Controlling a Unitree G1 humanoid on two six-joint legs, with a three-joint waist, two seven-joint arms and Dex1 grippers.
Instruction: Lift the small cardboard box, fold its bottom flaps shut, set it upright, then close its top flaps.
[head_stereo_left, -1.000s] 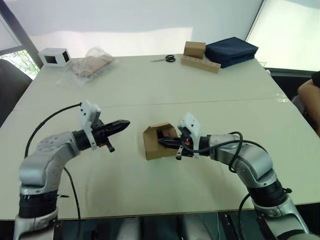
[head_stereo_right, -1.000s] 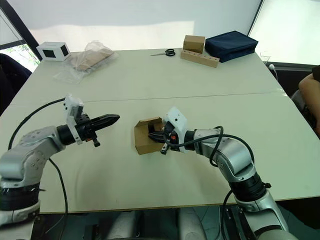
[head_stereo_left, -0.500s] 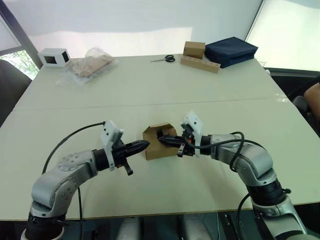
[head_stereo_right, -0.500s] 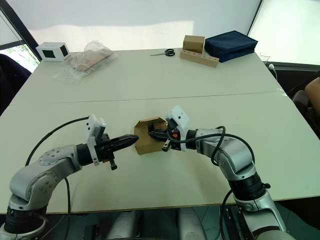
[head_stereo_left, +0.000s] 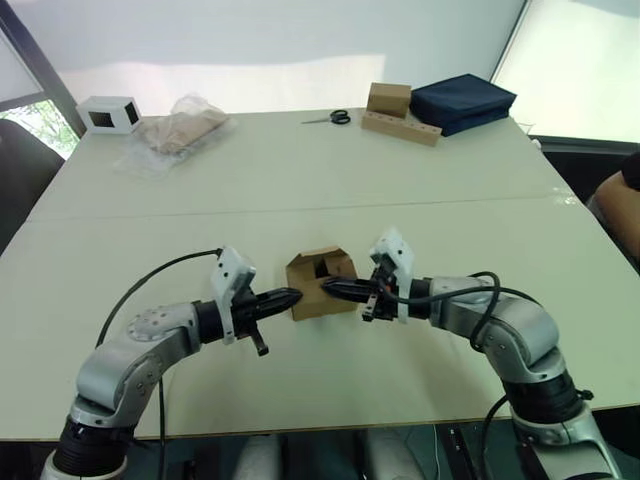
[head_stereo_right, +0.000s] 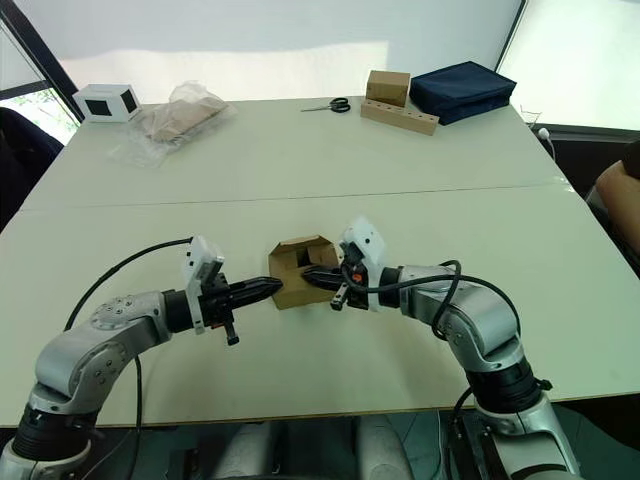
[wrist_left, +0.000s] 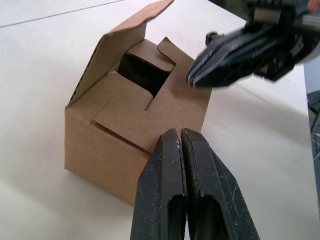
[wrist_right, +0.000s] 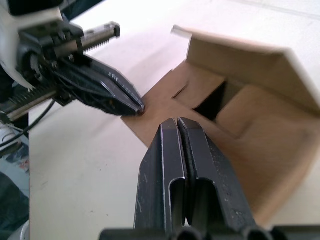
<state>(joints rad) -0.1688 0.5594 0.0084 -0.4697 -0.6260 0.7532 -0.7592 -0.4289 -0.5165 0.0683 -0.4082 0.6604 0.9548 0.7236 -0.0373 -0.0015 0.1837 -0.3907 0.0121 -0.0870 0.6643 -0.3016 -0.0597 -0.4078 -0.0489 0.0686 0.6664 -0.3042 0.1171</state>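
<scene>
Left pincer (head_stereo_left: 288, 296): closed and empty, tip on the top flap at the left edge of the small cardboard box (head_stereo_left: 318, 284). A second ago it hung well off to the left; it has since swung in to the carton.

Small cardboard box: sits on the desk (head_stereo_left: 300, 190) near the front middle, between the two arms. It has not shifted across the three moments. Its top flaps (wrist_left: 135, 107) are partly folded in, with a dark gap between them, and the hinged lid panel (wrist_left: 131, 40) is raised at the far side.

Right pincer (head_stereo_left: 330, 288): closed, holding nothing, tip on the flap surface. Earlier it reached into the opening; it has moved only slightly and is still beside it.

Meaning for the task: both arms now bracket the carton, which looks like bracing one side while the flaps are pressed down. Closing is judged underway, not finished.

Around, far side of the desk: white box with a dark window (head_stereo_left: 108, 114), plastic bag (head_stereo_left: 178, 131), scissors (head_stereo_left: 330, 118), cardboard cube on a slab (head_stereo_left: 396, 110), navy case (head_stereo_left: 462, 100).

In the way: nothing lies near the carton; the raised lid could spring back.
</scene>
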